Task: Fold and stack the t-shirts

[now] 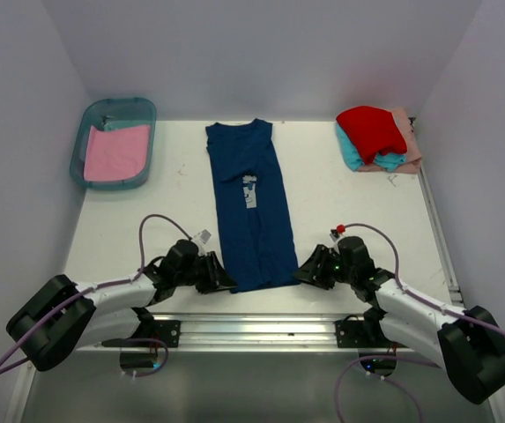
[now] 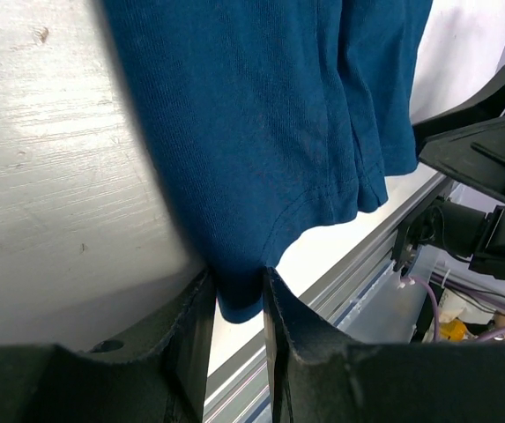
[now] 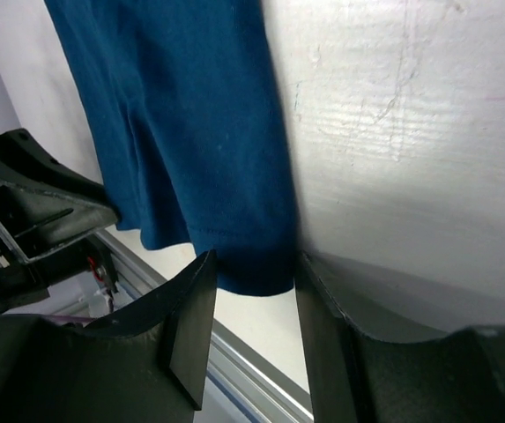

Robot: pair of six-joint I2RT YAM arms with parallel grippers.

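The navy blue t-shirt [image 1: 248, 203] with a pale print lies folded into a long strip down the table's middle. My left gripper [image 1: 224, 280] is at its near left corner; in the left wrist view the gripper [image 2: 239, 291] is closing on that corner of the shirt [image 2: 261, 115]. My right gripper [image 1: 303, 273] is at the near right corner; in the right wrist view it [image 3: 252, 273] is open, with the shirt's [image 3: 190, 115] corner lying between the fingers. A pink shirt [image 1: 115, 152] lies in the bin. Red [image 1: 371, 129], teal [image 1: 351, 154] and peach [image 1: 408, 145] shirts are piled at the back right.
The teal plastic bin [image 1: 120, 102] stands at the back left. An aluminium rail [image 1: 261, 326] runs along the table's near edge, just on the near side of both grippers. Walls close off the table's back and sides.
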